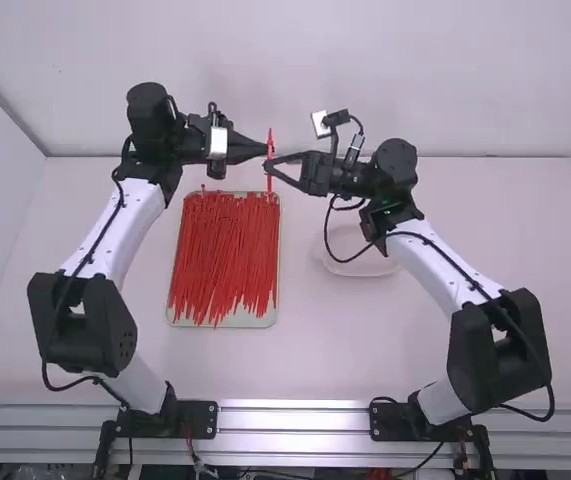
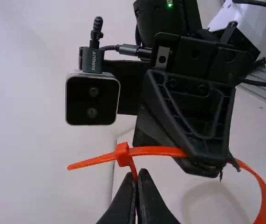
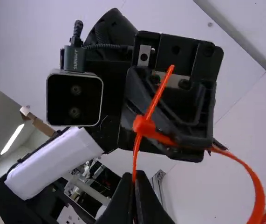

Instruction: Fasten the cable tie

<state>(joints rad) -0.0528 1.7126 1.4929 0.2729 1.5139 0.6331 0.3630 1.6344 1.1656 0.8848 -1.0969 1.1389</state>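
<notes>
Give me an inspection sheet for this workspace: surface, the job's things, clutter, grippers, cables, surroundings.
Surface: white table, nothing spilled that I can see.
Job's things: red plastic cable tie, looped with its tail through its head, held in the air between both grippers; flat tray filled with loose red cable ties.
Clutter: translucent round bowl right of the tray.
Grippers: left gripper, jaws shut on the tie; right gripper, jaws shut on the tie.
Cables: black cable hanging in a loop from the right arm.
Surroundings: white walls; aluminium rail at the front.
</notes>
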